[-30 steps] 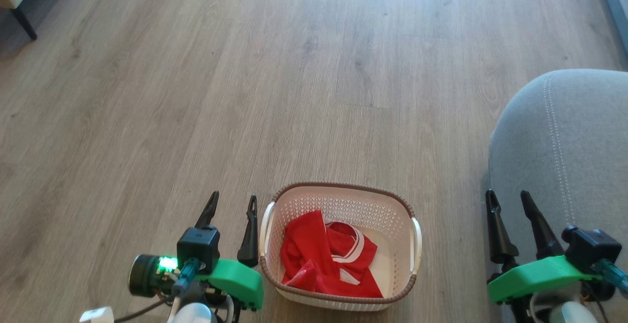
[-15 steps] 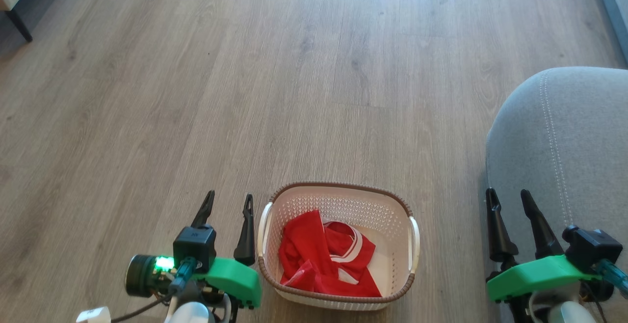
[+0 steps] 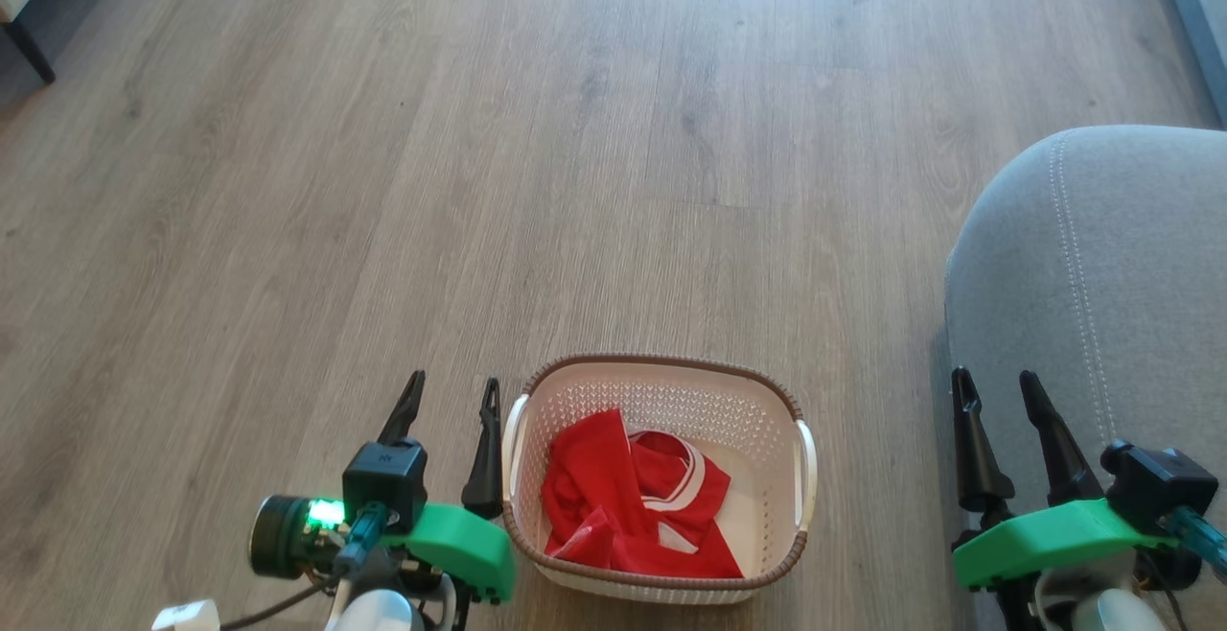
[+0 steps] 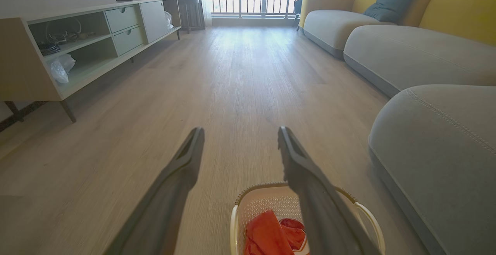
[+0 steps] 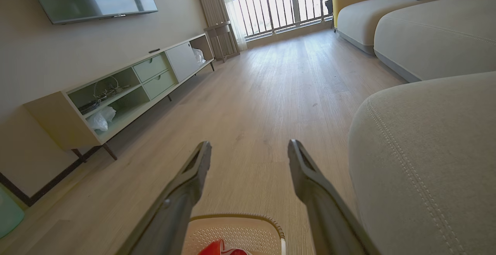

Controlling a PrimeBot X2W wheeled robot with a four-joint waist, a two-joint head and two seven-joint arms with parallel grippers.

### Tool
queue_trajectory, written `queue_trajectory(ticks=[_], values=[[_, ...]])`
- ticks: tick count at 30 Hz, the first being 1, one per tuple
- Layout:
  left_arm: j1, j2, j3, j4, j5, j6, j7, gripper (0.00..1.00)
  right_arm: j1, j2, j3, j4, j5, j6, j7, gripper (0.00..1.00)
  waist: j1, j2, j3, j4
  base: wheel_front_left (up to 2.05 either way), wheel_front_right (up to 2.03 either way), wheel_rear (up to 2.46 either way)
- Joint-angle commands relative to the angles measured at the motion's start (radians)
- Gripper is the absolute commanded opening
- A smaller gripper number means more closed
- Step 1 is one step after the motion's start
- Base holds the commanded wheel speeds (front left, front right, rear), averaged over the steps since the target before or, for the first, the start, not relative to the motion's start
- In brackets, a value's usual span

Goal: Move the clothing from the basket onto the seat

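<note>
Gaping wide, empty: left end effector [image 3: 454, 382], right end effector [image 3: 993, 375]; red fabric clothing [image 3: 613, 506] in cream plastic basket [image 3: 661, 362], zero on grey upholstered seat [image 3: 1102, 257] yet.

no readable text, no legible labels or numbers

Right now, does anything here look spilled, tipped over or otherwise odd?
Nothing stands out. The basket stands upright on the floor, the clothing crumpled inside it, none over the rim. The seat beside it looks undamaged. The left gripper and right gripper are open and empty.
</note>
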Motion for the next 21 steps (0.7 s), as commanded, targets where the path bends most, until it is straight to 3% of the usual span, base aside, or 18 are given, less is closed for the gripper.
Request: queue_trajectory(ticks=[1, 21], values=[[-0.044, 0.000, 0.029, -0.039, -0.007, 0.004, -0.005, 1.00, -0.026, -0.003, 0.023, -0.029, -0.003, 0.000, -0.009, 1.00, 0.0000, 0.0000, 0.000, -0.001, 0.00, 0.00, 0.00], [-0.046, 0.000, 0.027, -0.041, -0.014, -0.002, -0.005, 1.00, -0.029, -0.004, 0.024, -0.024, 0.001, 0.000, -0.009, 1.00, 0.0000, 0.0000, 0.005, -0.008, 0.00, 0.00, 0.00]])
